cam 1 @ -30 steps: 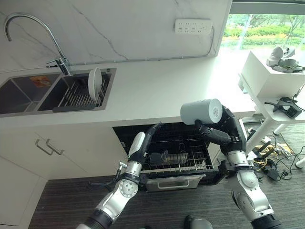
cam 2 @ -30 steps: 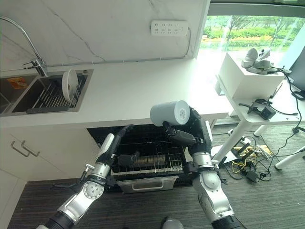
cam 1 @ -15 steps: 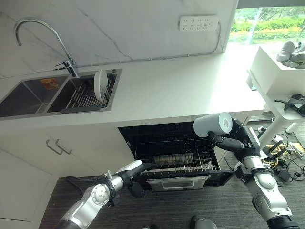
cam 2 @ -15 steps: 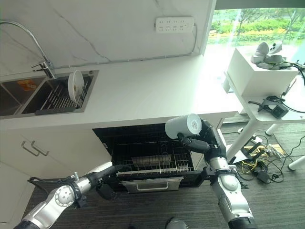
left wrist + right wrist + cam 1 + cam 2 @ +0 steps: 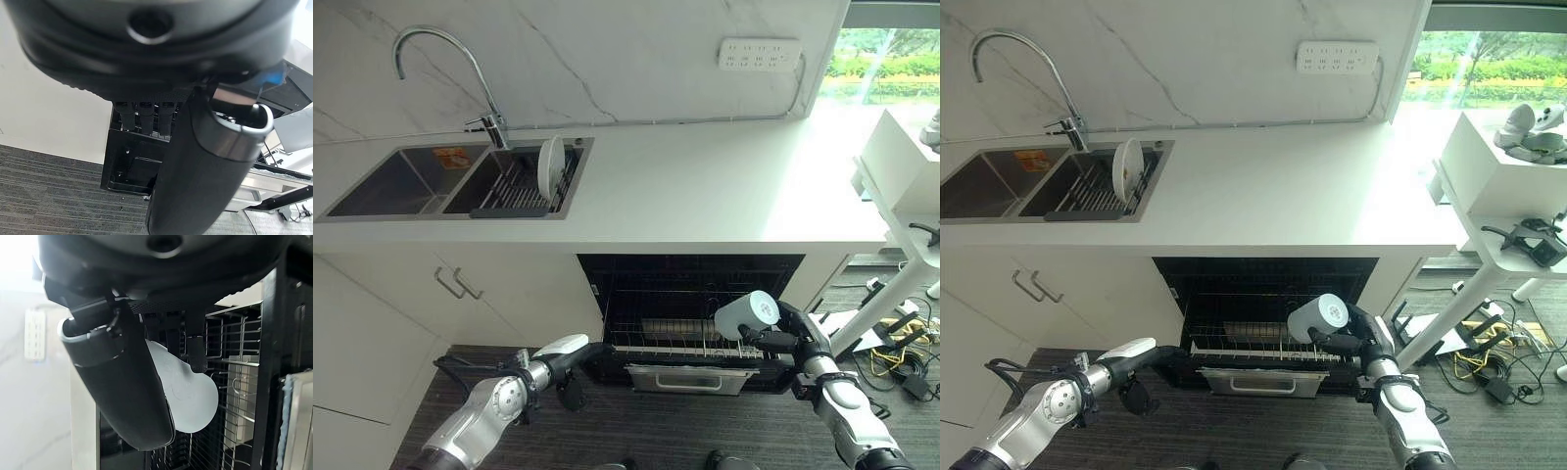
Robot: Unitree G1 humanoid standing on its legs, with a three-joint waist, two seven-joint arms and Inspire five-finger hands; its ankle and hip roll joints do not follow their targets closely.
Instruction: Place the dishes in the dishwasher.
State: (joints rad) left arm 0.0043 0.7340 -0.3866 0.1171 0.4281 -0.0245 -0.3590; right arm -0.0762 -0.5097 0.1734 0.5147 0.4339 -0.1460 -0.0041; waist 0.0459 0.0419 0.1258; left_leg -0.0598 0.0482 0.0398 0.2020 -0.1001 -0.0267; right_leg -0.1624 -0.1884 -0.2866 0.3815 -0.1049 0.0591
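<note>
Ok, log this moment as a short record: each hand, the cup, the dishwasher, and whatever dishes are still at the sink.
right hand: curled round the pale cup, holding it on its side
cup position: over the right part of the pulled-out dishwasher rack, not yet set down
left hand: low at the rack's front left corner; its fingers are spread open and empty
dishwasher: open under the counter, rack drawn forward
sink: one white plate standing on edge in the drainer

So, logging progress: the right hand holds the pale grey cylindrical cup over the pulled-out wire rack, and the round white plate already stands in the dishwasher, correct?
Not quite: the round white plate stands in the sink's dish rack, as the left eye view shows. The right hand does hold the pale grey cylindrical cup over the wire rack.
</note>
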